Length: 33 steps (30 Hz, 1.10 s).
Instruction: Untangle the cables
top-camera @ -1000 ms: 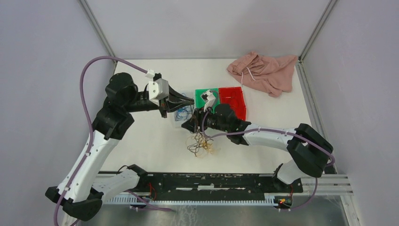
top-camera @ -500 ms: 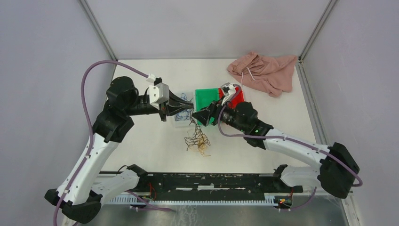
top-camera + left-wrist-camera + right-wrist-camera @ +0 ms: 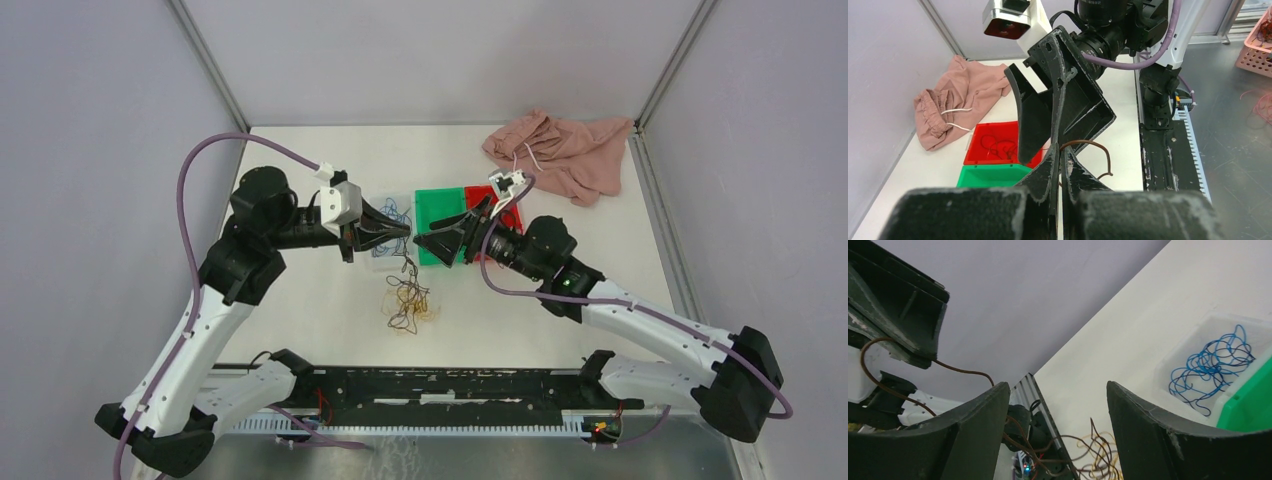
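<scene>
Left black two-finger gripper [image 3: 1060, 156] is clamped shut on a thin dark-brown wire [image 3: 1100, 150], which is trailed down to the tangled brown and yellow-orange cable clump [image 3: 408, 305] on the white table [image 3: 320, 300]. Right black two-finger gripper [image 3: 430, 243] is held open just beside it, with nothing gripped. Thin blue cables [image 3: 1215, 362] are seen inside the clear plastic bin [image 3: 1165, 371].

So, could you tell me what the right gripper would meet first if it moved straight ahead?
Probably the left gripper, shut on a dark brown cable, just ahead; depth is hard to judge.
</scene>
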### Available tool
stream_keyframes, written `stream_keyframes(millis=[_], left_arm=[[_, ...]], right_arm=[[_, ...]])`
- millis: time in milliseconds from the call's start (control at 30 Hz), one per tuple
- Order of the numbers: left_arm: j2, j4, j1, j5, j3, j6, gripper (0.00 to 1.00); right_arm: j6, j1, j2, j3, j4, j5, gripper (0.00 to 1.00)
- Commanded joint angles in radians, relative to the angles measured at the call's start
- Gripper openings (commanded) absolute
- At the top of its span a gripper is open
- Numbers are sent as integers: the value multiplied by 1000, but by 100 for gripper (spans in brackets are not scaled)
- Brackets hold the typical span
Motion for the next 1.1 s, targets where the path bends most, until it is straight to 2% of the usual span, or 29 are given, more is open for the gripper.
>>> stream_keyframes(millis=[0, 167, 433, 800, 1067], left_arm=[[-14, 21, -5, -4, -4, 47, 3], [-10, 21, -6, -5, -8, 53, 3], [-6, 22, -6, -10, -17, 64, 3], [-9, 21, -6, -13, -19, 70, 3], [4, 39, -8, -8, -14, 53, 3]], right_arm=[[105, -2, 51, 69, 158, -95, 78], [128, 18, 83, 94, 215, -127, 77], [105, 39, 98, 110, 176, -188, 76], [39, 40, 22, 87, 60, -176, 75], [73, 48, 79, 114, 110, -223, 75]])
